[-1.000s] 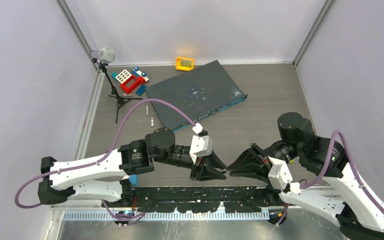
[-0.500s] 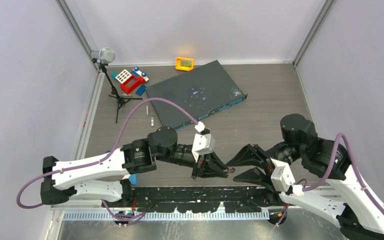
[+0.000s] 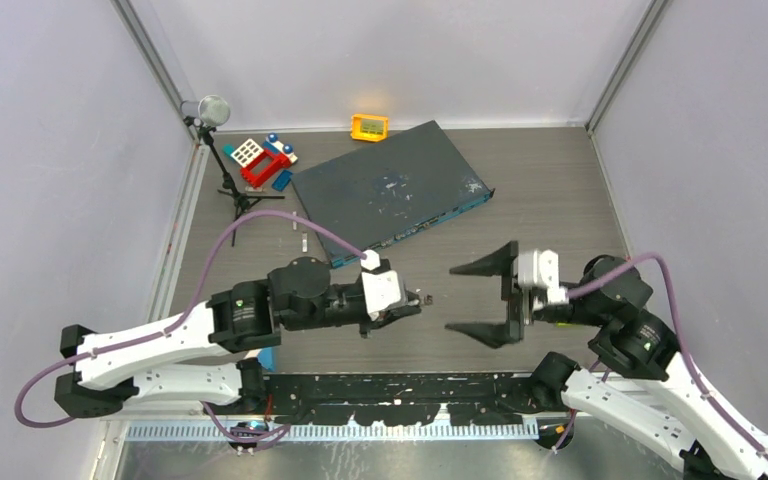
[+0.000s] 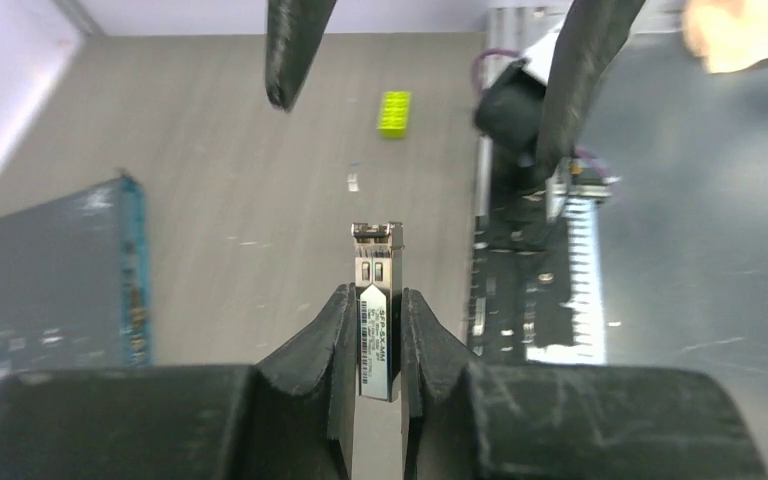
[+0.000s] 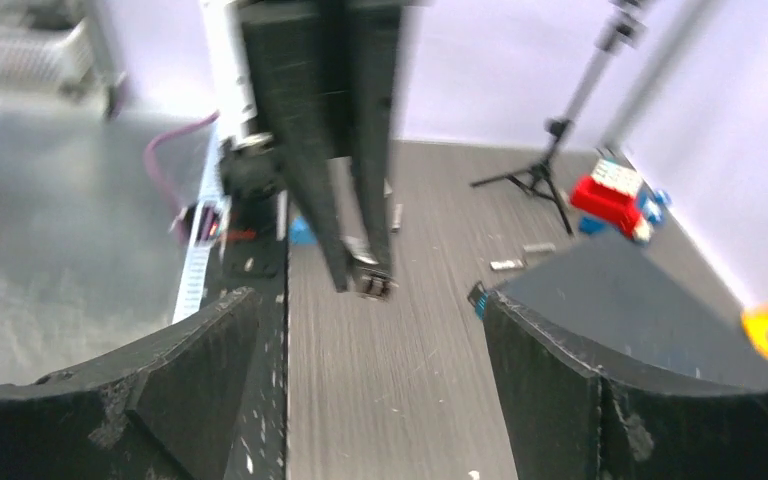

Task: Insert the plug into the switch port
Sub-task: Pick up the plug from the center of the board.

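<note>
Plug (image 4: 376, 250) pinched in left tool (image 4: 377, 300), above bench (image 3: 560, 190), apart from switch (image 3: 390, 185).
Left tool narrow on plug; right tool (image 3: 480, 298) wide, empty. Along switch's teal edge, switch port row (image 3: 415, 228) too small to resolve; right wrist view blurred.

Printed along the plug (image 4: 378, 335) there's "SFP-SX-MM", and the finer print beside it is too small to read.

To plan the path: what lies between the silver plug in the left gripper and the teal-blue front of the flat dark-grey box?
Only bare grey table shows in the top view between the silver plug and the teal-blue front.
</note>
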